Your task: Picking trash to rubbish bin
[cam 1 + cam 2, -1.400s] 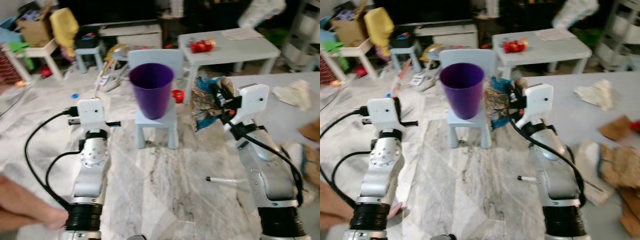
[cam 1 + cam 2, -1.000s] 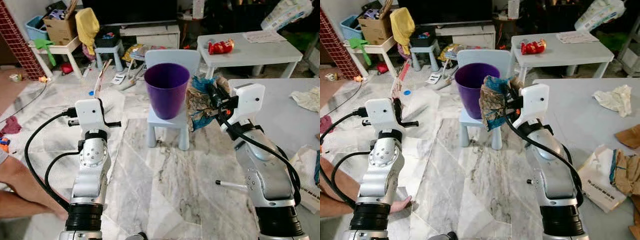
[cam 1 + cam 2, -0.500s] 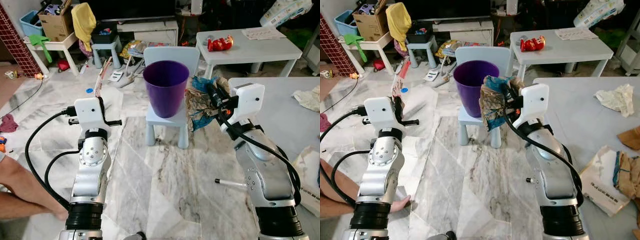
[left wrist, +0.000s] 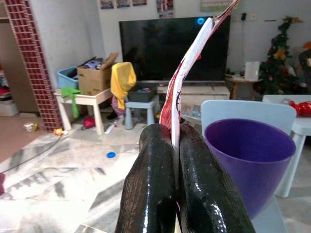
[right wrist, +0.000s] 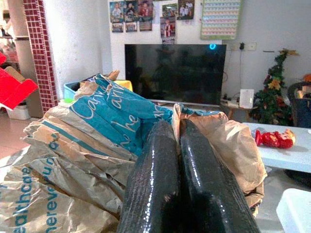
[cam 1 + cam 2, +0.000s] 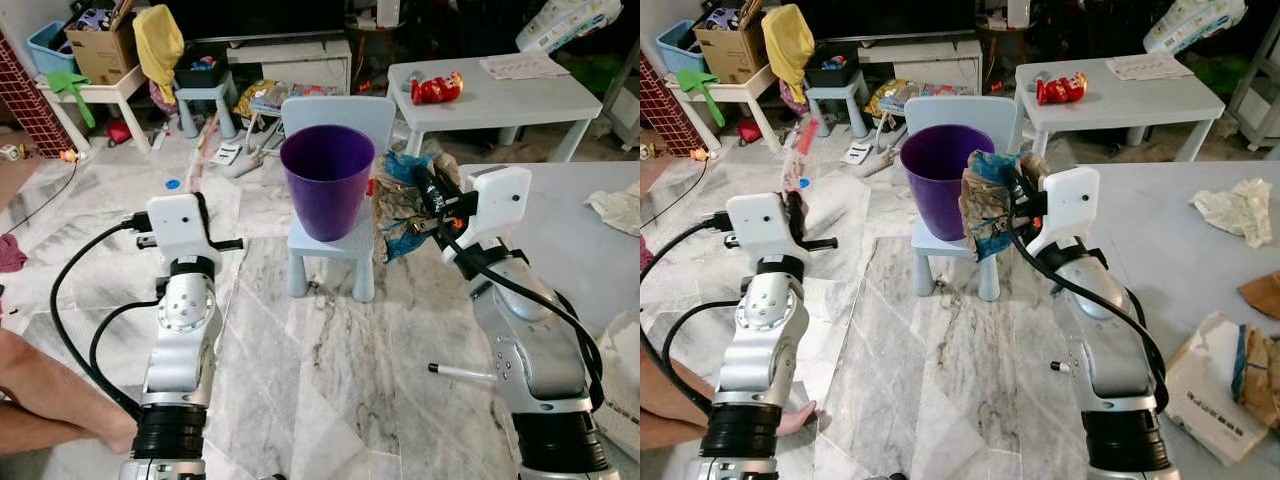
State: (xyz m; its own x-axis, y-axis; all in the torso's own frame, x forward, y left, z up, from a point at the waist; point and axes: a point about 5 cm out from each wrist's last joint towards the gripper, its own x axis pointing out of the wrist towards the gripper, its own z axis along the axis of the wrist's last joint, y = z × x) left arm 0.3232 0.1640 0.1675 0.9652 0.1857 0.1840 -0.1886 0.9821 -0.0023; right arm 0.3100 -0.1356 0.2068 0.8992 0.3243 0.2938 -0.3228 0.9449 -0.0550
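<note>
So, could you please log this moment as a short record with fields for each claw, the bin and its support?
left claw: shut on a thin red and white wrapper, held left of the bin
right claw: shut on a crumpled brown and blue paper bag, held beside the bin's right side
bin: purple bin, upright
support: small pale blue chair

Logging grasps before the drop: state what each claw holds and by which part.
Right claw: crumpled brown and blue paper bag, pinched at a fold near its middle. Left claw: flat red and white wrapper, gripped edge-on at its lower end.
</note>
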